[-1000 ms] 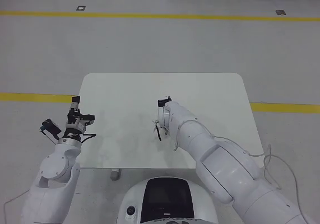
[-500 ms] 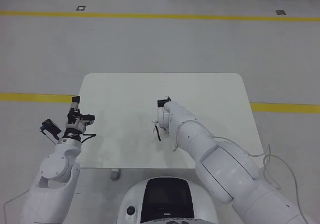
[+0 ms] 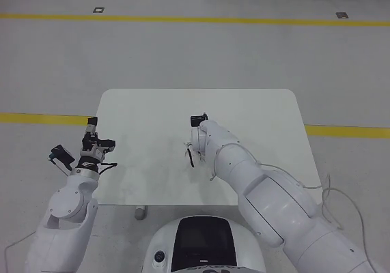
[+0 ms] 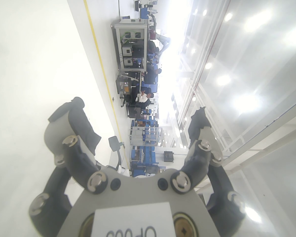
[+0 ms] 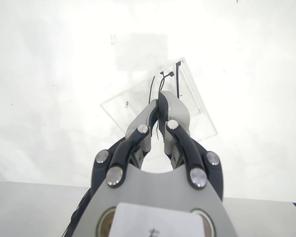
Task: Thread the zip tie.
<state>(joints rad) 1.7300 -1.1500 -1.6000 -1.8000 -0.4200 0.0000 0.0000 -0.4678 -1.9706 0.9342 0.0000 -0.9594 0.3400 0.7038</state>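
Observation:
My right gripper (image 5: 158, 99) is shut on a thin black zip tie (image 5: 164, 81), whose head end sticks out past the fingertips and whose tail hangs back between the fingers. It hovers over a clear plastic tray (image 5: 202, 122) on the white table; two more black zip ties (image 5: 178, 78) lie in the tray. From above, the right arm sits near the table's middle with the gripper's black cable showing beside it. My left gripper (image 4: 138, 114) is open and holds nothing, raised at the table's left edge (image 3: 91, 133) and pointing forward.
The white table (image 3: 249, 123) is bare around the tray. A grey floor with yellow lines (image 3: 358, 130) surrounds it. In the left wrist view, a far workshop area with cabinets (image 4: 130, 48) lies beyond.
The right arm has shifted slightly toward the table's far side with the zip tie still held. The left arm has not moved.

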